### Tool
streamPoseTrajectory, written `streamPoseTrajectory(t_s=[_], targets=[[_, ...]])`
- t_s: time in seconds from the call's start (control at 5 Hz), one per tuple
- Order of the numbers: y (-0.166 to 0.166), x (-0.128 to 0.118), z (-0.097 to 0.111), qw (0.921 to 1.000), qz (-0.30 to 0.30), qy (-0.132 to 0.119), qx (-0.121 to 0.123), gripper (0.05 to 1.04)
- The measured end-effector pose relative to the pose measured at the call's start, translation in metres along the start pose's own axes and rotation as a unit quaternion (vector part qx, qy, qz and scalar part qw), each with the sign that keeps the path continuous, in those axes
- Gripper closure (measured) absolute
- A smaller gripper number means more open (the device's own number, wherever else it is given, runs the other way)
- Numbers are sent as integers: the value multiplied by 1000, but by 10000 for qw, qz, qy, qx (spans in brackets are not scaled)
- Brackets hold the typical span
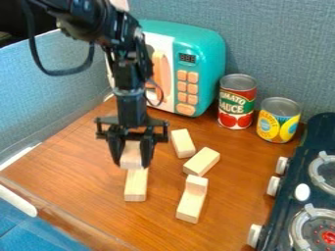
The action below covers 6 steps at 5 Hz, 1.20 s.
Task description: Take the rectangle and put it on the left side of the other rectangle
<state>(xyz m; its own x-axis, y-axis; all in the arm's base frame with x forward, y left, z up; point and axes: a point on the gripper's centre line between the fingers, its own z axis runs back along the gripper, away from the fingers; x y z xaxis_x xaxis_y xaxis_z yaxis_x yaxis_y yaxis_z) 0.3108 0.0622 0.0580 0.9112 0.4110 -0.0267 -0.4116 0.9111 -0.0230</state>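
We list one black pincer (132, 163), clenched on a pale wooden block (131, 155) held over the far end of a second block (136, 186) lying on the brown counter (85, 169); whether the two touch, we cannot tell. To the right we record two loose blocks (202, 162) near each other and, nearer the camera, a stepped wooden piece (190, 203). Behind stand a teal toy microwave (212, 49), a tomato sauce can (236, 103) and a yellow-labelled can (278, 120), with a dark toy stove (288, 201) at right.

The right and bottom edges cut off the stove (317, 200)
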Motion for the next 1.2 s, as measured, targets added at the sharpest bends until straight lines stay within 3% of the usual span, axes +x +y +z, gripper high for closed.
streamPoseTrajectory(t_s=[0.4, 0.6, 1.2], targets=[[23, 23, 11, 9967, -811, -59, 74, 508], [43, 29, 16, 9971, -742, -117, 132, 508], [79, 37, -18, 9999, -128, 28, 91, 508]])
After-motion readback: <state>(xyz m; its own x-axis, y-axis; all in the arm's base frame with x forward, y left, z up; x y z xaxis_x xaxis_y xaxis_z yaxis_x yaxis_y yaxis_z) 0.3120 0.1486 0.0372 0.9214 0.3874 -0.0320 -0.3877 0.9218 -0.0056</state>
